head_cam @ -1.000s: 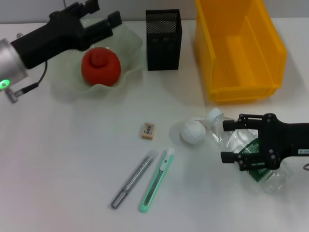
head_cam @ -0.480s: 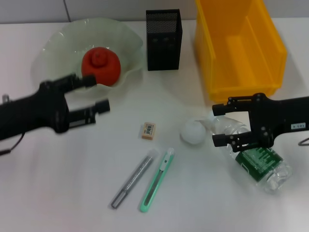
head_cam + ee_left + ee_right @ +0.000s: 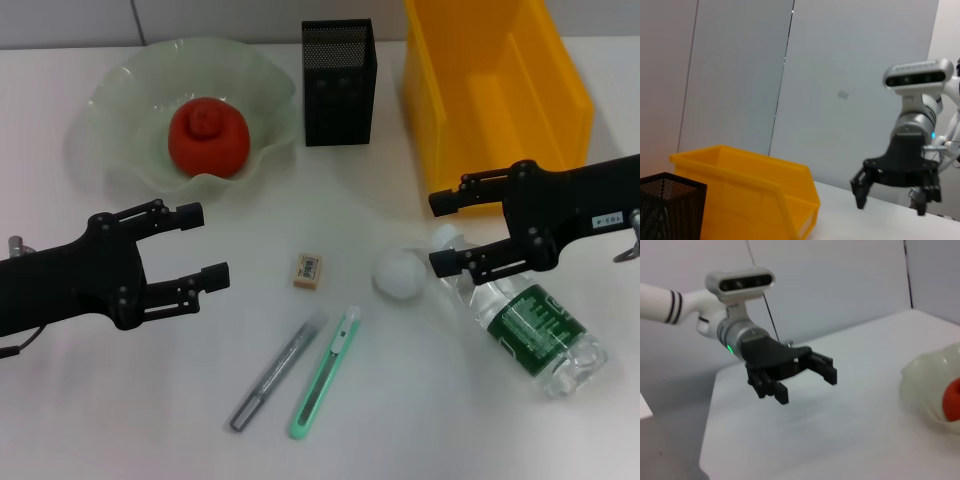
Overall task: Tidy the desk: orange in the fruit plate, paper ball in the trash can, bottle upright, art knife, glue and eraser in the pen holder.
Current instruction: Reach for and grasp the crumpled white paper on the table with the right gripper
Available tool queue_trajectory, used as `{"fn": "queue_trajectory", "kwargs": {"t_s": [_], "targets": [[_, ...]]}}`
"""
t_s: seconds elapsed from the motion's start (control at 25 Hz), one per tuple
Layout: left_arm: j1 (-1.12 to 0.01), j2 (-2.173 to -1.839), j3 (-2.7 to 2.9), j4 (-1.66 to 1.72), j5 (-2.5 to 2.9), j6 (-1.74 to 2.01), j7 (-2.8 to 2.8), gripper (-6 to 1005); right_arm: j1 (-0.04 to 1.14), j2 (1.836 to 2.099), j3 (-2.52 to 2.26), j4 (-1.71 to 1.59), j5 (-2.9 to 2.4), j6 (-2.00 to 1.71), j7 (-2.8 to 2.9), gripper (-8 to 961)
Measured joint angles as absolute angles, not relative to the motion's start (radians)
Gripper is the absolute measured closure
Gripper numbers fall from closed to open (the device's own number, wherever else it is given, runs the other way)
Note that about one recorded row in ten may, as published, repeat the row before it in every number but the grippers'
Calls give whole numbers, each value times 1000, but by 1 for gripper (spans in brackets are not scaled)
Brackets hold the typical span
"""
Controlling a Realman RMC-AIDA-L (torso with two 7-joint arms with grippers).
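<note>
1. Orange (image 3: 208, 136) is seen lying inside the pale green fruit plate (image 3: 110, 150) at the far left of the white surface (image 3: 120, 400).
2. The paper ball (image 3: 399, 274) is found on the surface, just beside the cap end of the bottle (image 3: 530, 330), which lies on its side at the right.
3. The eraser (image 3: 307, 270) is placed near the middle of the surface; nearer the robot, the grey glue stick (image 3: 276, 370) and the green art knife (image 3: 326, 372) lie side by side, both slanted.
4. The black mesh pen holder (image 3: 339, 82) stands upright at the far edge, between the fruit plate and the yellow trash can (image 3: 495, 100).
5. The left gripper (image 3: 195, 250) is held wide open and empty, left of the eraser.
6. The right gripper (image 3: 448, 232) is likewise spread open with nothing held, above the bottle's neck and just in front of the trash can.
</note>
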State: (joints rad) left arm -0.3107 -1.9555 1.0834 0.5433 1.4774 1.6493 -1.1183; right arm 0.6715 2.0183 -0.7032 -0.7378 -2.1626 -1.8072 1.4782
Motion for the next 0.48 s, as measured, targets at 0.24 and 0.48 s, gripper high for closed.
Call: {"fn": "queue_trajectory", "kwargs": {"t_s": [0.24, 0.48], "targets": [[-314, -1959, 1087, 543, 1479, 1649, -1101, 213, 730, 2010, -846, -927, -2200, -1802, 1718, 160], [-316, -1962, 1081, 541, 1515, 1654, -1085, 216, 854, 2010, -984, -986, -2342, -1801, 1887, 164]]}}
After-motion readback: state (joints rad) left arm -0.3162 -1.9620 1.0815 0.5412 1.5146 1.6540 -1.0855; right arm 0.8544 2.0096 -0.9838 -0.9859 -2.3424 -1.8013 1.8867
